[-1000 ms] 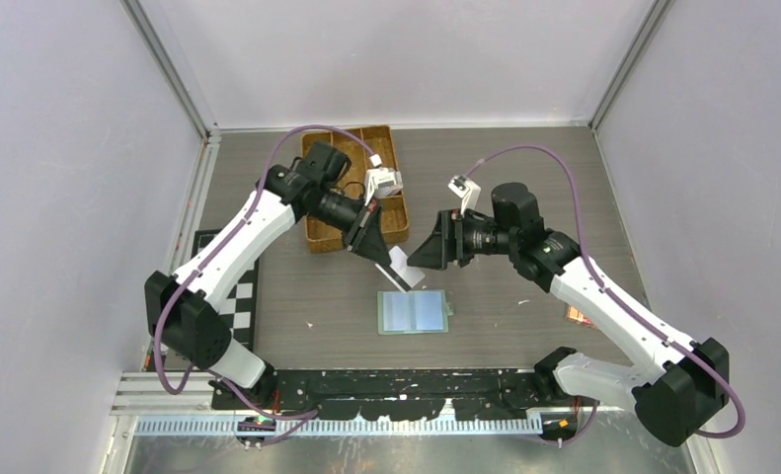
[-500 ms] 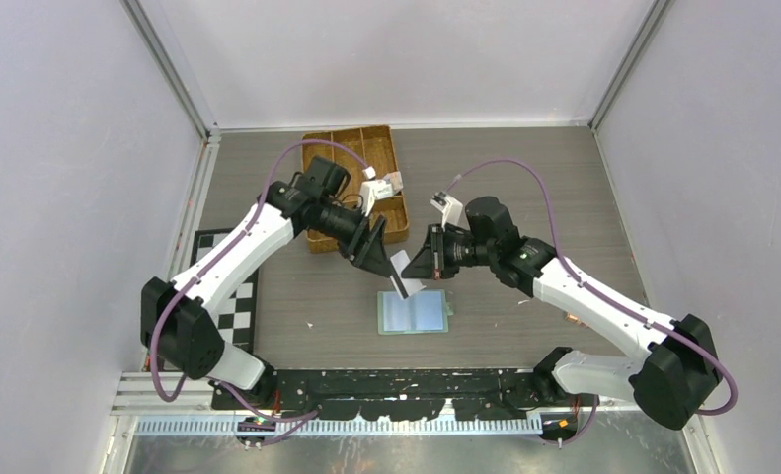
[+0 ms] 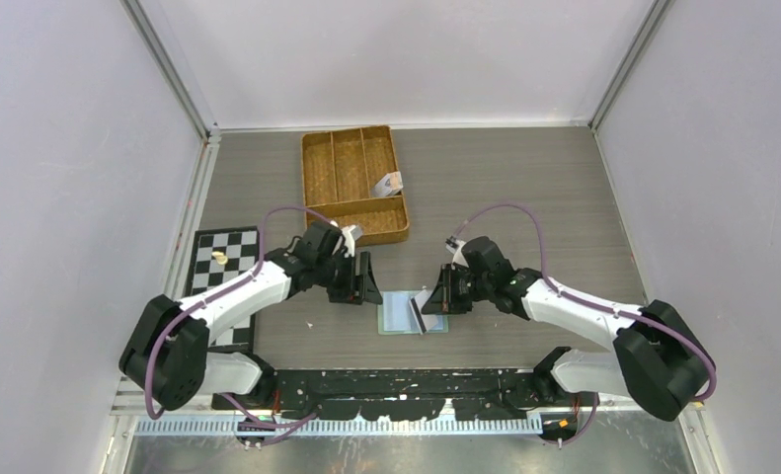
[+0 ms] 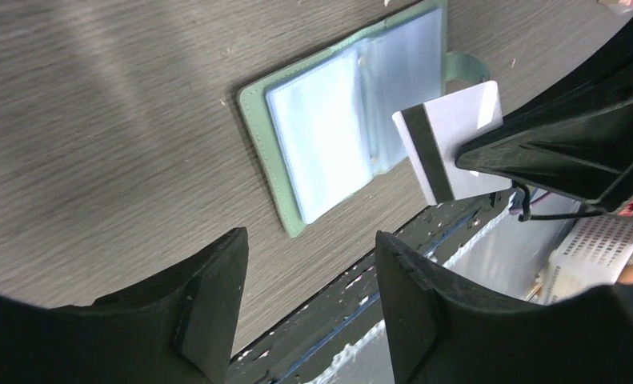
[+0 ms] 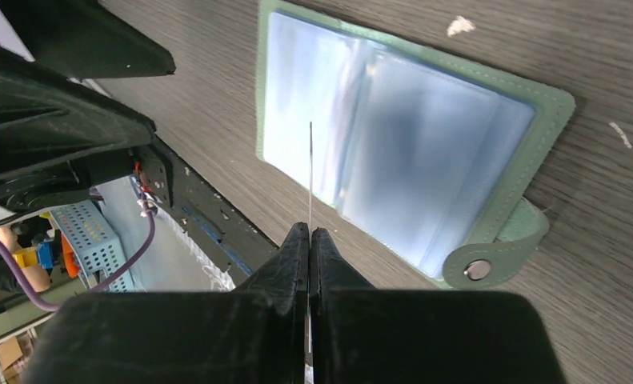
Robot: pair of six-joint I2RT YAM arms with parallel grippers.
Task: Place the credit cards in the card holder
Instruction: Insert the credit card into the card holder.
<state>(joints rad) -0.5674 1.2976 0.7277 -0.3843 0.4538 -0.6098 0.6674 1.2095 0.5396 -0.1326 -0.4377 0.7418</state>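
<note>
Though open, one card holder (image 3: 396, 314), one card (image 4: 457, 128).

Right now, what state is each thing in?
holder: open, lying flat.
card: pinched by the right gripper, over the holder.
left gripper: jaws open, empty.
right gripper: jaws shut on the card.
tray: small pale item in its right compartment.

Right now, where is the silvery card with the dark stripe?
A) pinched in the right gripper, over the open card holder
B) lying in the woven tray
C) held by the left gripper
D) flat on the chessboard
A: the right gripper is shut on the silvery card, edge-on over the open card holder, while the left gripper stands open and empty.
</note>
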